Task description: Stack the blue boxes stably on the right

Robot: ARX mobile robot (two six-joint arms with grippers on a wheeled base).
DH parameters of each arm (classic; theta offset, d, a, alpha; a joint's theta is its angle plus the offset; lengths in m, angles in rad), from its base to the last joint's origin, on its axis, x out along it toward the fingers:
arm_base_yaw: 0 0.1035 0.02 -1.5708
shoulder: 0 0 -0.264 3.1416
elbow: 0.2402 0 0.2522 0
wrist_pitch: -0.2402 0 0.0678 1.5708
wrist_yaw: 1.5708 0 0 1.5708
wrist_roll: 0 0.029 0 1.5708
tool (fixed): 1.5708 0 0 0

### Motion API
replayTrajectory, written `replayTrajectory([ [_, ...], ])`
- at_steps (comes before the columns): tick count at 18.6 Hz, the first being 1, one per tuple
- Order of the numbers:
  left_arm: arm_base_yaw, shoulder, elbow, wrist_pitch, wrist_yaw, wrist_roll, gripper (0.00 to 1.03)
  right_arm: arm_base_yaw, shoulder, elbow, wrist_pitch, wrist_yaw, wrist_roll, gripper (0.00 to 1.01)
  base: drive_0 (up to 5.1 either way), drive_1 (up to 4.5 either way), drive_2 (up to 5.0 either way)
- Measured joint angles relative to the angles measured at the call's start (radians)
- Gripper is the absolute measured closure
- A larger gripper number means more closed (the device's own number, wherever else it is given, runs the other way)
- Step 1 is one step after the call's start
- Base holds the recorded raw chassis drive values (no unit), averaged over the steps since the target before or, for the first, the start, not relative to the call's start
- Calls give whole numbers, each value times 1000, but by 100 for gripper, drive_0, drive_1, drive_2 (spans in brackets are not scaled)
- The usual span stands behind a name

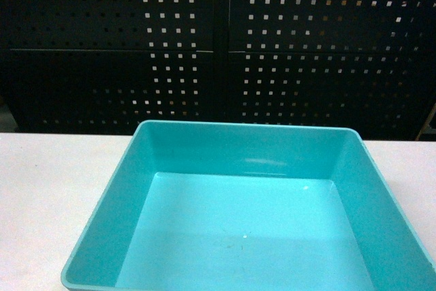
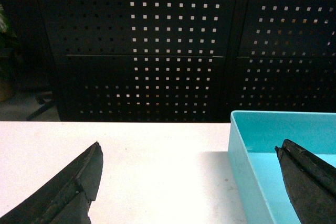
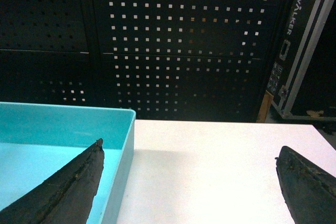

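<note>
Head view: 1 turquoise tub (image 1: 248, 202) on the white table (image 1: 48, 189) (no arms visible), left wrist: left gripper (image 2: 189, 182) spread wide well above the table, right wrist: right gripper (image 3: 189, 182) equally agape well above the table, gripping nothing.

The turquoise tub (image 1: 245, 223) runs off the bottom and right edges of the head view, so its near wall is out of sight. In the left wrist view, only its left part shows, and in the right wrist view only its right part. Both grippers' fingers (image 2: 68, 192) (image 3: 307, 184) are cut off by the lower edges; only the tips show. The desk (image 1: 54, 189) extends beyond the frame.
</note>
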Motion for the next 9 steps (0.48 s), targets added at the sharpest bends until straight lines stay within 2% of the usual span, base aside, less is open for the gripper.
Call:
replayTrajectory([
  [9, 0, 0, 0, 0, 0, 0, 5, 0, 0, 0, 0, 0, 0, 3, 0, 0, 0],
])
